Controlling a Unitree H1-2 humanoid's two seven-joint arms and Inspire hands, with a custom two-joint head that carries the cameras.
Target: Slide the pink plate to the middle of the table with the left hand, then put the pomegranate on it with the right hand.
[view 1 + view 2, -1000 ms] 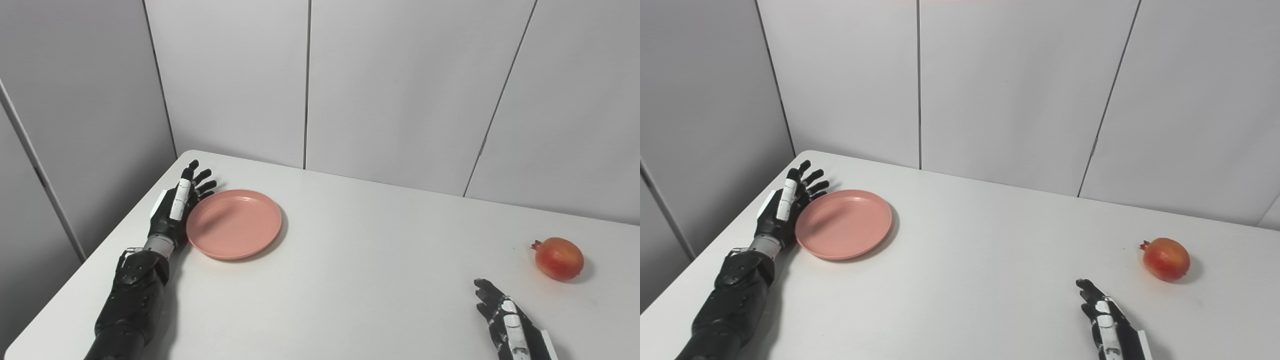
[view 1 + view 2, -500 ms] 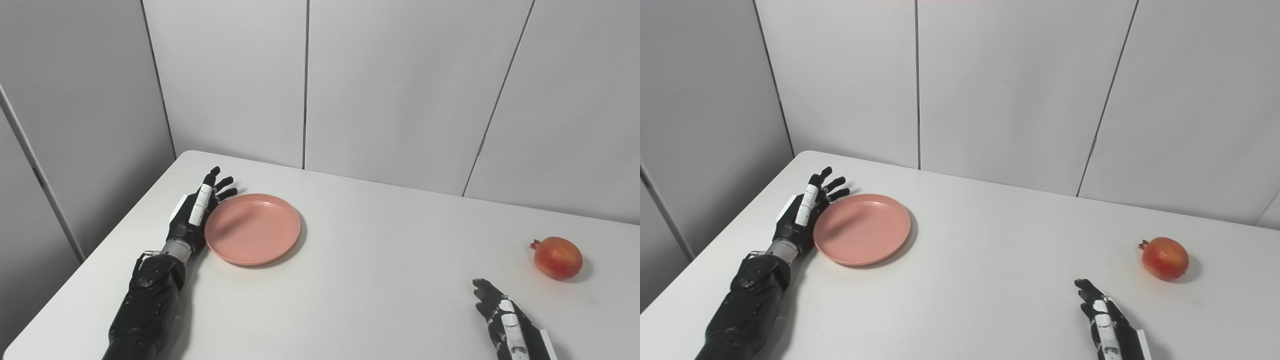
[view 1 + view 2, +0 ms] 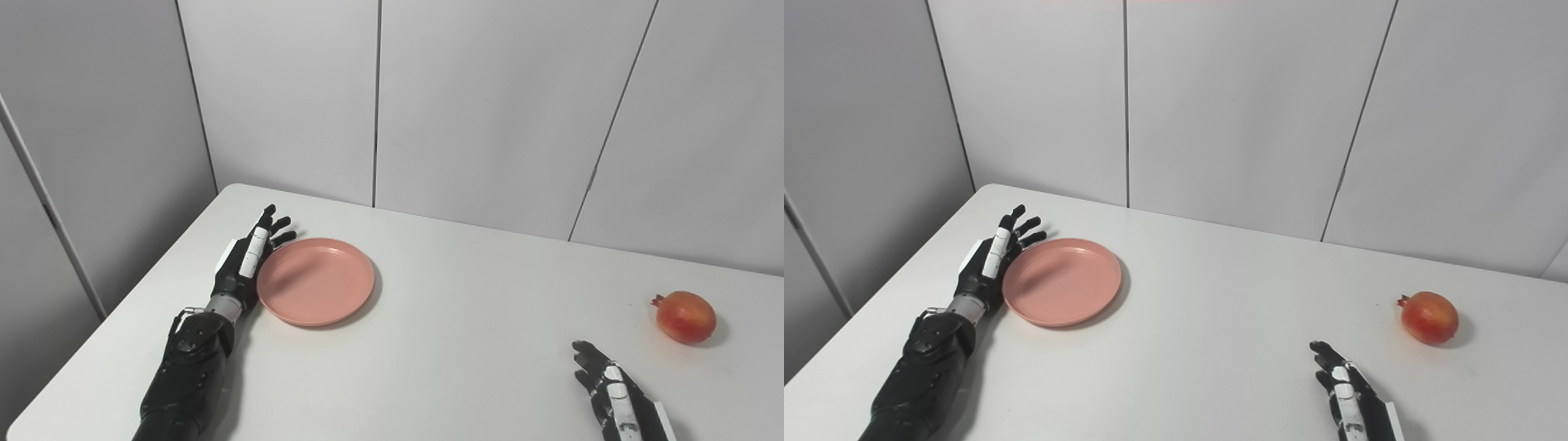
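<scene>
My left robot hand (image 3: 248, 264), fingers spread and holding nothing, presses the plate (image 3: 315, 281) edge at the worktop's (image 3: 441, 343) left; I should push flat and steadily. My right robot hand (image 3: 615, 395) rests open near the pomegranate (image 3: 685, 316).

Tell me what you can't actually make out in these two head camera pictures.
- Right hand: both views cut off its wrist and arm at the bottom edge.
- Left hand: edge-on against the pink plate, so its palm and any contact with the rim are hidden.
- Pomegranate: far side faces away from the cameras.
- Table: near edge lies outside both views.
</scene>
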